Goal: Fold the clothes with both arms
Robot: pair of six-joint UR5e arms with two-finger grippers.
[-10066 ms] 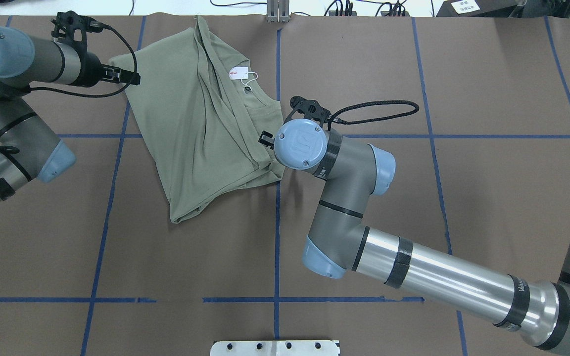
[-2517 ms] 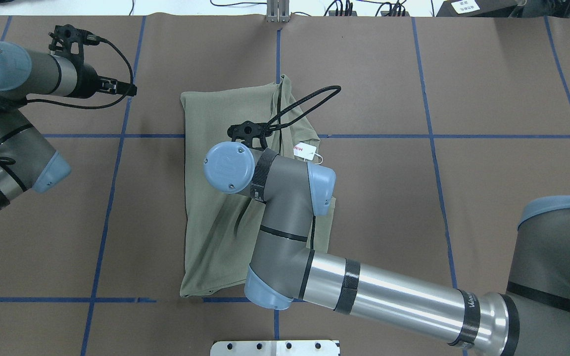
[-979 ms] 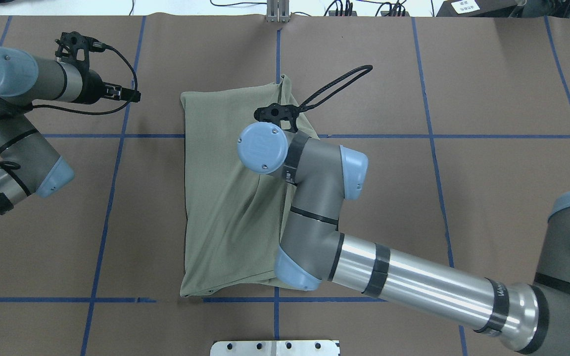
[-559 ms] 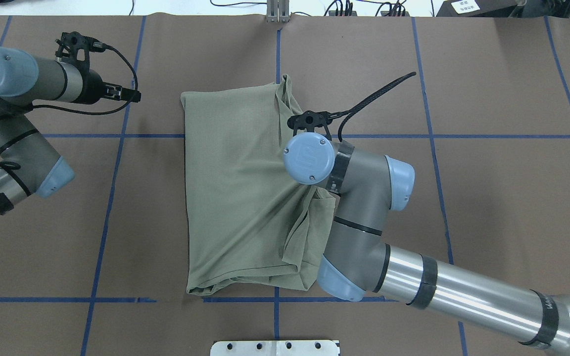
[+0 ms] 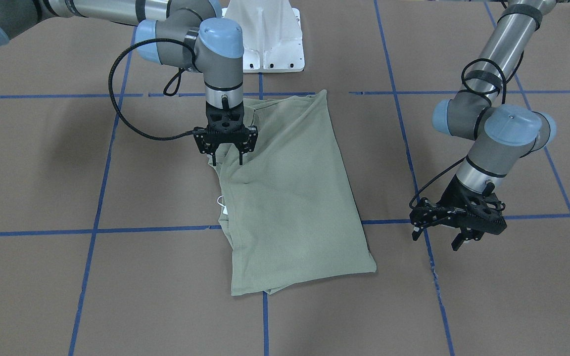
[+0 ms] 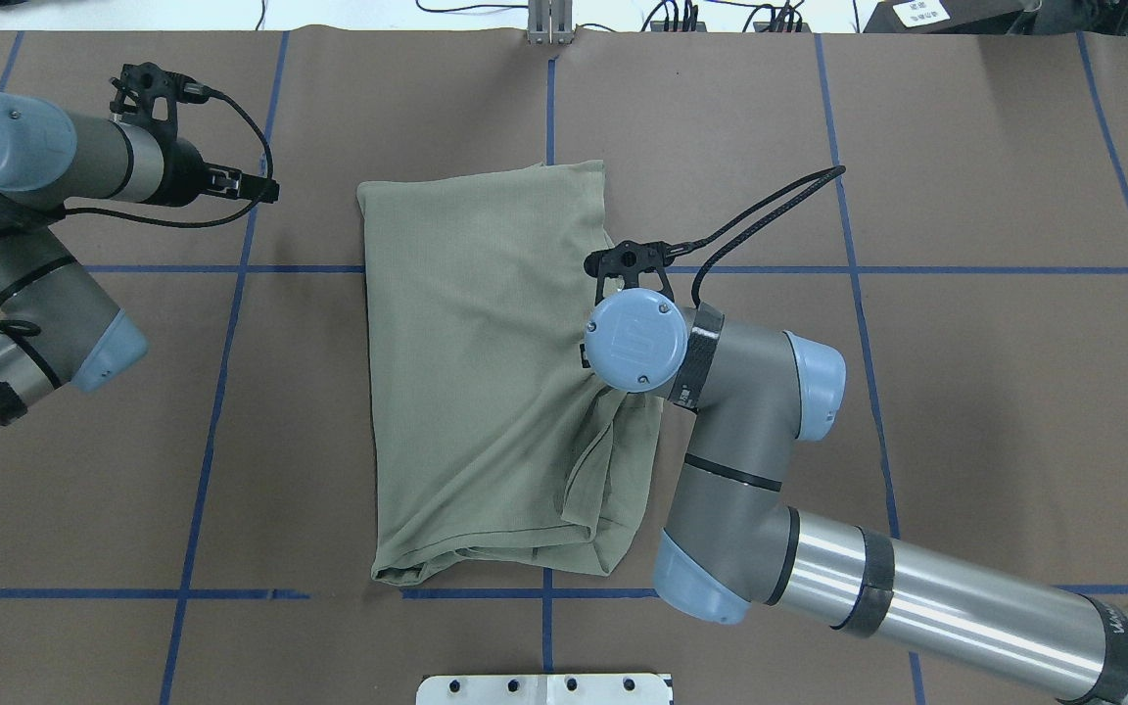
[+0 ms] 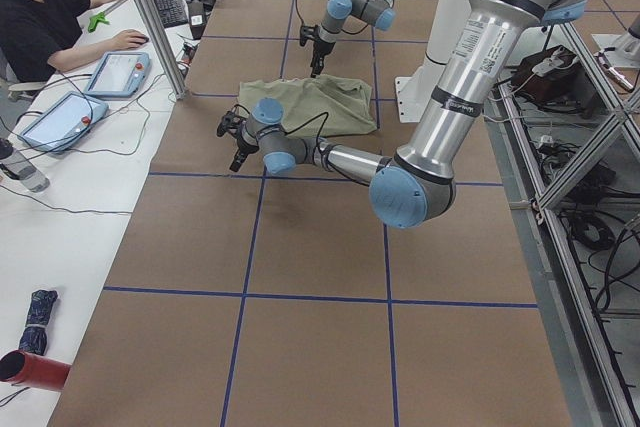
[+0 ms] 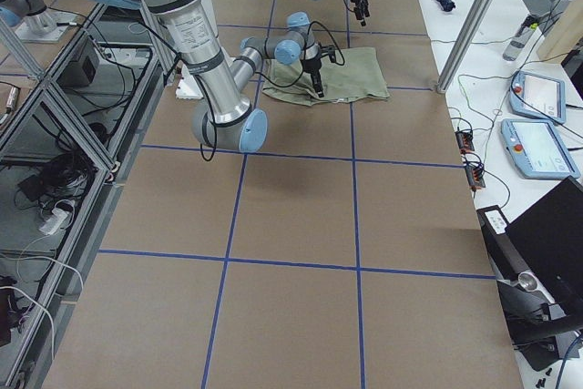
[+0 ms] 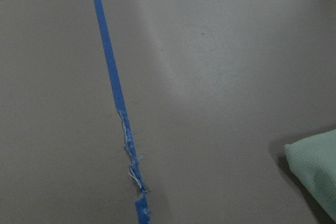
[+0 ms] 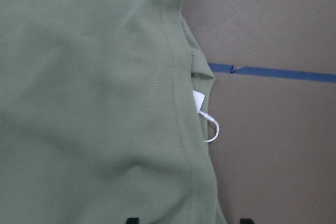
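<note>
The olive-green shirt [image 6: 486, 372] lies folded into a tall rectangle in the middle of the brown table, with creases fanning out at its near right corner. Its white hang tag [image 10: 198, 100] peeks out from under the folded edge. My right gripper [image 5: 226, 160] points straight down over that edge, open, its fingers wide apart with nothing held between them. In the right wrist view only the two fingertips [image 10: 132, 220] show, above the cloth. My left gripper [image 5: 436, 240] hovers open and holds nothing, well off the shirt's far left corner [image 9: 315, 166].
Blue tape lines [image 6: 221, 392] mark a grid on the table; one strip is torn [image 9: 131, 156]. The white pedestal base [image 5: 265, 34] stands at the robot's edge. A person [image 7: 40, 27] sits at a side desk with tablets [image 7: 115, 72].
My right arm has carried the shirt's edge across to the right and laid it down, so the fold's far right corner now lies flatter. The left arm has stayed put.
</note>
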